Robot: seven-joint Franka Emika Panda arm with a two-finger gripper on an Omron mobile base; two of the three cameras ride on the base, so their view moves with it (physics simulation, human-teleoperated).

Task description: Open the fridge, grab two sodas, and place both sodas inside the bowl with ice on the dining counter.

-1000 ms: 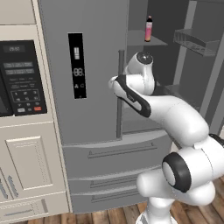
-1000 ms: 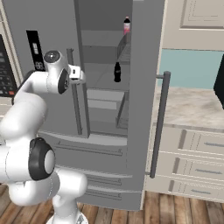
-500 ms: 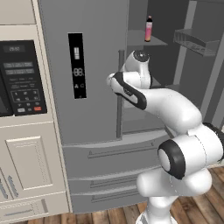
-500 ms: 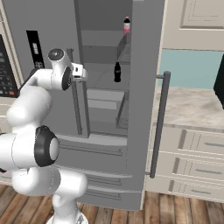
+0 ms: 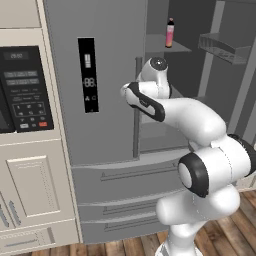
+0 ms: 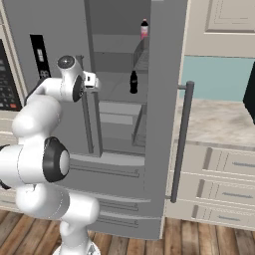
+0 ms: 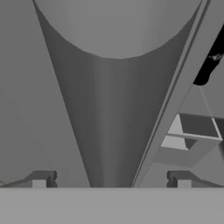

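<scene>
The gripper (image 7: 111,179) is seen in the hand view with its two dark finger tips (image 7: 41,178) spread as wide as they go, one to each side of a thick grey vertical bar handle (image 7: 107,131) that runs up between them; nothing is gripped, and whether either tip touches the bar cannot be told. In the left base view the white arm (image 5: 190,120) is bent toward the fridge (image 5: 100,100), its hand set against the long handle at the inner edge of the closed left door. The right door (image 6: 169,99) is swung open, and its own bar handle (image 6: 182,142) is seen edge-on in the right base view. Further in, the dark soda (image 6: 133,82) stands upright on a middle shelf, near the shelf's right side. Higher and deeper, the pink soda (image 6: 144,29) stands upright on the top shelf, toward its front edge. At the left, a cream cabinet with a black-panelled oven (image 5: 22,90) is fitted beside the fridge
</scene>
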